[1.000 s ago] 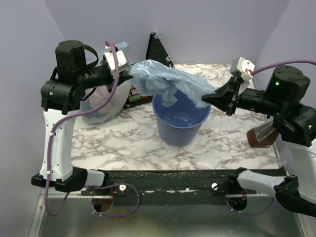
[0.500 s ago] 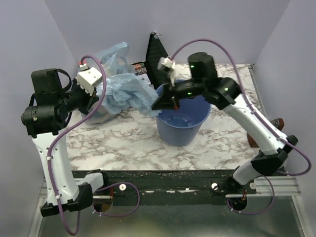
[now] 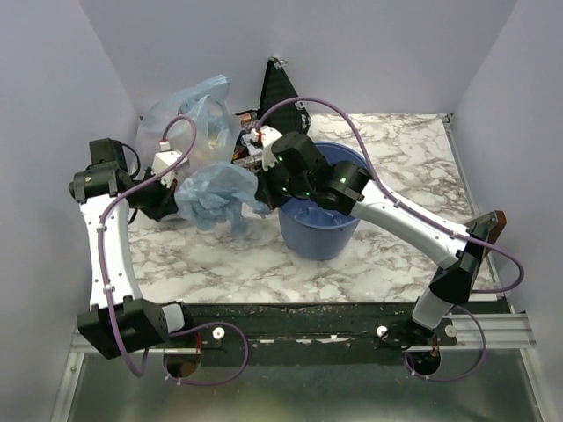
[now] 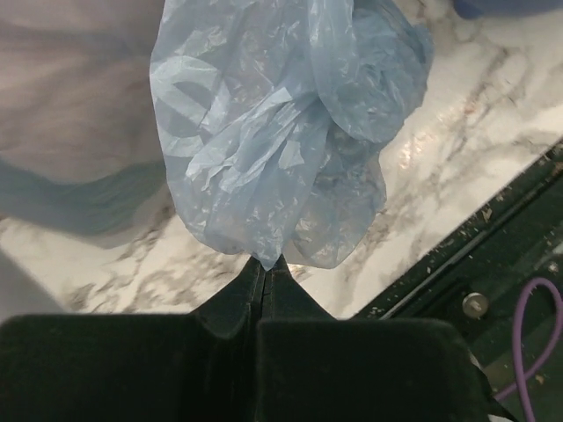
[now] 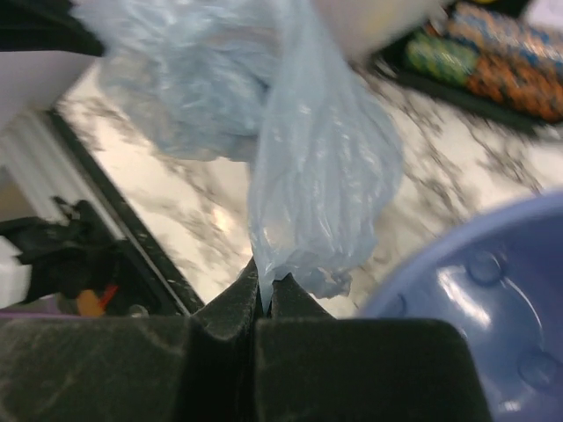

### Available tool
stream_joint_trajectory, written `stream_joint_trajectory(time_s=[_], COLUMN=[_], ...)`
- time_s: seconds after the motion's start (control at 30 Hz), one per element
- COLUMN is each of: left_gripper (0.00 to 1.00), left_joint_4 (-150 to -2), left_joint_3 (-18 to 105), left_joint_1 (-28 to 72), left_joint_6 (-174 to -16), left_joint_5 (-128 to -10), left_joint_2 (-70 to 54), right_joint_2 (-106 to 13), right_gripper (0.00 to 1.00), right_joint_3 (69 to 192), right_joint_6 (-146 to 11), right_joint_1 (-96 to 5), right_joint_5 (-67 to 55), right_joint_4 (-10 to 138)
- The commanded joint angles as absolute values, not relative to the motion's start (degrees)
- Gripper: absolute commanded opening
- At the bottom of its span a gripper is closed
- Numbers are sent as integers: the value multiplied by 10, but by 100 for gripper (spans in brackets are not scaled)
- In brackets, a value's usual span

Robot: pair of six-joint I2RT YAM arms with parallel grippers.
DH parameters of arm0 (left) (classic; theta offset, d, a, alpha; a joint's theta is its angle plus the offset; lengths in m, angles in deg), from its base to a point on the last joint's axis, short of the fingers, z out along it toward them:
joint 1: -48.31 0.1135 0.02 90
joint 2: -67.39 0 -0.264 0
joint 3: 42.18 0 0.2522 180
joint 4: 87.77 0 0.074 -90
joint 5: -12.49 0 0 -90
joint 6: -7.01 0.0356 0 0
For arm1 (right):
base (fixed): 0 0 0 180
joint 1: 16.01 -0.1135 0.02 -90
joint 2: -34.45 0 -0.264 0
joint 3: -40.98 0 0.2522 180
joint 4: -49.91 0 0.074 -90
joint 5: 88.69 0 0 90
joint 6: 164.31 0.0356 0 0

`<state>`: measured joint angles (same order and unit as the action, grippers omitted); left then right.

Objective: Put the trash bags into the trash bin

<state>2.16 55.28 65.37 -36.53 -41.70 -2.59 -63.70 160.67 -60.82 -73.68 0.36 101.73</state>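
The trash bag (image 3: pixel 218 192) is a crumpled light-blue film, bunched up and hanging just left of the trash bin (image 3: pixel 321 236), a round blue bucket. My left gripper (image 3: pixel 182 200) is shut on the bag's left end. My right gripper (image 3: pixel 264 197) reaches across the bin's near-left rim and is shut on the bag's right end. In the left wrist view the bag (image 4: pixel 281 132) balloons out from the closed tips of the left gripper (image 4: pixel 266 262). In the right wrist view a fold of bag (image 5: pixel 317 167) rises from the right gripper (image 5: pixel 267 283), with the bin's rim (image 5: pixel 479 290) at lower right.
A bulging clear bag (image 3: pixel 189 110) of coloured items stands behind the left arm. A black case of chips (image 5: pixel 493 61) lies beyond the bin, beside a black triangular stand (image 3: pixel 280 83). A brown object (image 3: pixel 488 224) sits at the table's right edge. A black rail (image 3: pixel 334 316) runs along the front.
The right arm has swung from the right side across the bin to its left. The left arm has dropped lower. The bag went from stretched above the bin to bunched beside it.
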Motion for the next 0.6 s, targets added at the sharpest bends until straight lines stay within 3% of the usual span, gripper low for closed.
stream_joint_trajectory(time_s=[0.0, 0.33, 0.57], left_gripper=[0, 0, 0], left_joint_4=[129, -96, -36], left_joint_3=[496, 413, 516], left_joint_1=[615, 389, 373], left_joint_6=[-286, -439, -370], left_joint_5=[-349, -406, -469], left_joint_2=[-69, -89, -231], right_joint_2=[-585, -507, -472], right_gripper=[1, 1, 1], right_joint_3=[1533, 1424, 1359], right_joint_6=[-588, -631, -678], right_joint_1=[-717, -705, -670], right_joint_5=[88, 130, 139], right_joint_4=[1050, 1059, 1044])
